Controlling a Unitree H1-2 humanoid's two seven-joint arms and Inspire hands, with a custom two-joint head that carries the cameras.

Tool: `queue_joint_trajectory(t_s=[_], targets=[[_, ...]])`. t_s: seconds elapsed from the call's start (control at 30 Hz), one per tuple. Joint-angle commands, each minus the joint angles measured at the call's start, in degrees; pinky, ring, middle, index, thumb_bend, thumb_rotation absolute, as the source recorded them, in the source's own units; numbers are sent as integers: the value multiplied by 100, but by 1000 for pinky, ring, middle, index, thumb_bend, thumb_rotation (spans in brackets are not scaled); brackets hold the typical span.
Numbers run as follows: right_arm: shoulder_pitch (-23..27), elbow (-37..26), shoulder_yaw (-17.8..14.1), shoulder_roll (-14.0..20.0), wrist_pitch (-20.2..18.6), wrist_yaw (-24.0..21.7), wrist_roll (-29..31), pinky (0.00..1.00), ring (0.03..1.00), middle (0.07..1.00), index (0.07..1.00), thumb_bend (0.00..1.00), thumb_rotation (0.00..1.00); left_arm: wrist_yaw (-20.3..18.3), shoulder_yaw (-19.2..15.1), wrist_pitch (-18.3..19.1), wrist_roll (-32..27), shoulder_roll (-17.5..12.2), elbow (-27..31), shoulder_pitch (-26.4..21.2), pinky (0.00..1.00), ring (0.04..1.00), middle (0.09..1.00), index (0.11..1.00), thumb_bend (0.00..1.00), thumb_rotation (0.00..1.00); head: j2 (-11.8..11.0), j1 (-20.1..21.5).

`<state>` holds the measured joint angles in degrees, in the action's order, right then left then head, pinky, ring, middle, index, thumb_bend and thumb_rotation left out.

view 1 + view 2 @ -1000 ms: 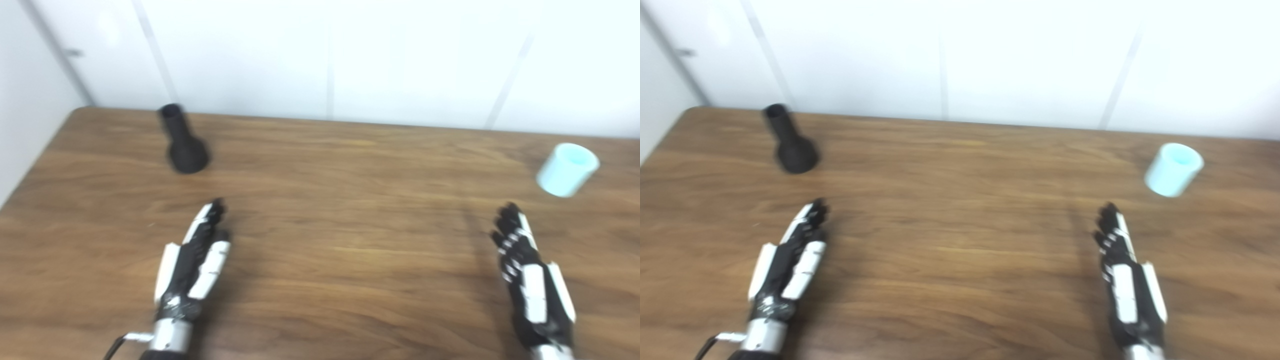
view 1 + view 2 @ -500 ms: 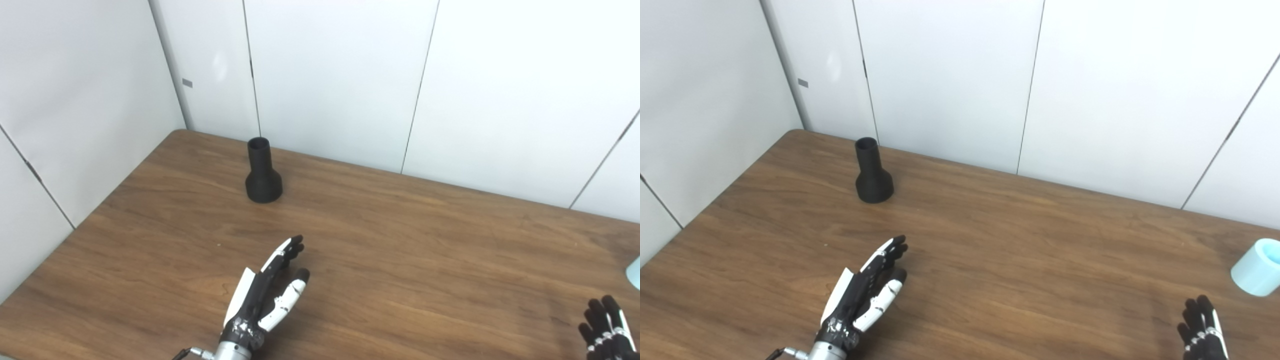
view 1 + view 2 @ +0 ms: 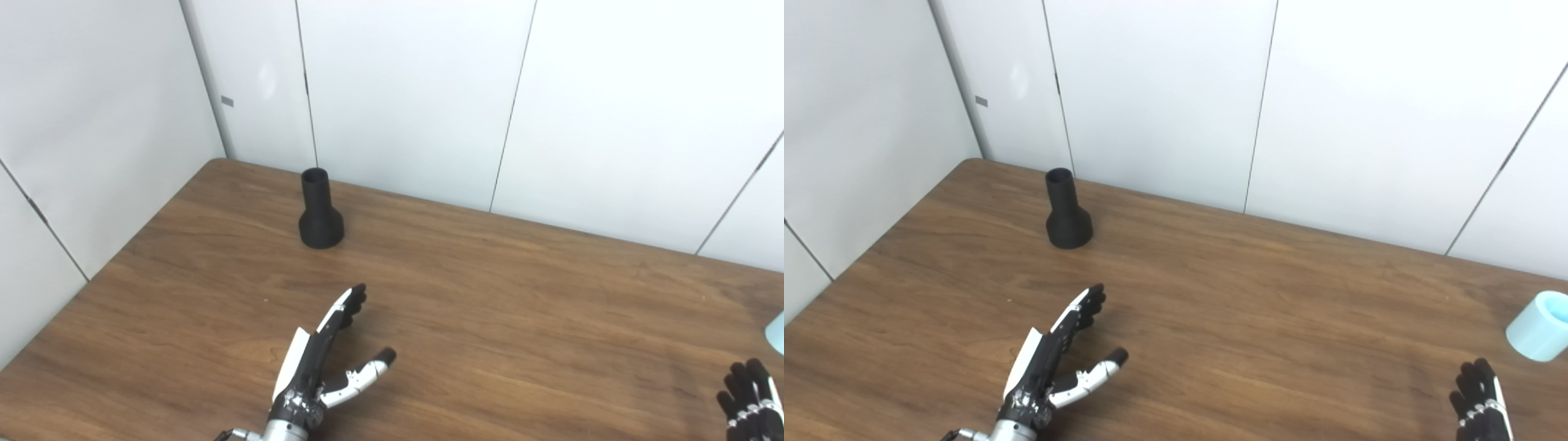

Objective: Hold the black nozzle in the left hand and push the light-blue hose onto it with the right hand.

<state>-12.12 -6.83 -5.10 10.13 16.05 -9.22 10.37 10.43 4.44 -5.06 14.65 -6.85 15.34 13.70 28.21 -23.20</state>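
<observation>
Black nozzle (image 3: 1067,211) upright, left hand (image 3: 1051,361) fingers spread, hose (image 3: 1537,326) beside half-seen right hand (image 3: 1482,407)

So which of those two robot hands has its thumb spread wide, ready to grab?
The left hand, near the black nozzle: its thumb splays well away from its fingers. The right hand, by the light-blue hose, is cut off at the picture's edge.

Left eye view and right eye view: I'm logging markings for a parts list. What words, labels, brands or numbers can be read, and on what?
None can be read.
Black nozzle: no visible lettering.
Light-blue hose: no visible lettering.
Small grey tag on the wall panel: too small to tell whether it bears text.
</observation>
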Motion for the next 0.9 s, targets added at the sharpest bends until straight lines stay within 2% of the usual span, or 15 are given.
queue_joint_trajectory(t_s=[0.0, 0.13, 0.3, 0.4, 0.5, 0.63, 0.77, 0.87], targets=[[-413, 387, 21, -40, 84, 15, -126, 1000, 1000, 987, 1000, 548, 1000, 189, -173, 20, 231, 263, 121, 9, 862, 891, 907, 928, 695, 175, -2, 11], [-435, 369, 23, -74, 132, 67, -289, 1000, 1000, 981, 1000, 501, 1000, 183, -576, 383, 269, -3, 274, -450, 864, 905, 915, 928, 741, 153, 19, 63], [-436, 342, 22, -117, 96, 90, -340, 1000, 992, 974, 1000, 449, 1000, 219, -1034, 803, 630, -258, 306, -1024, 848, 878, 887, 917, 804, 208, 24, 99], [-442, 285, 34, -136, 31, 108, -395, 1000, 990, 972, 1000, 458, 1000, 182, -1277, 1141, 720, -393, 270, -1372, 848, 879, 887, 916, 826, 249, 42, 112], [-438, 252, 41, -154, -14, 136, -448, 987, 984, 969, 1000, 474, 1000, 144, -1462, 1377, 655, -524, 86, -1693, 908, 920, 901, 910, 848, 282, 49, 114], [-408, 286, 45, -164, 25, 175, -541, 983, 980, 960, 1000, 486, 1000, 94, -1561, 1424, 661, -785, -457, -2082, 965, 951, 912, 920, 859, 336, 43, 110], [-404, 288, 43, -193, -31, 191, -528, 959, 966, 942, 988, 504, 1000, 71, -1518, 1503, 776, -1082, -1016, -2440, 897, 929, 918, 915, 865, 378, 53, 134], [-413, 234, 42, -213, -165, 190, -468, 954, 961, 931, 984, 517, 1000, 17, -1412, 1751, 951, -1317, -1370, -2729, 829, 911, 924, 911, 875, 395, 61, 140]])
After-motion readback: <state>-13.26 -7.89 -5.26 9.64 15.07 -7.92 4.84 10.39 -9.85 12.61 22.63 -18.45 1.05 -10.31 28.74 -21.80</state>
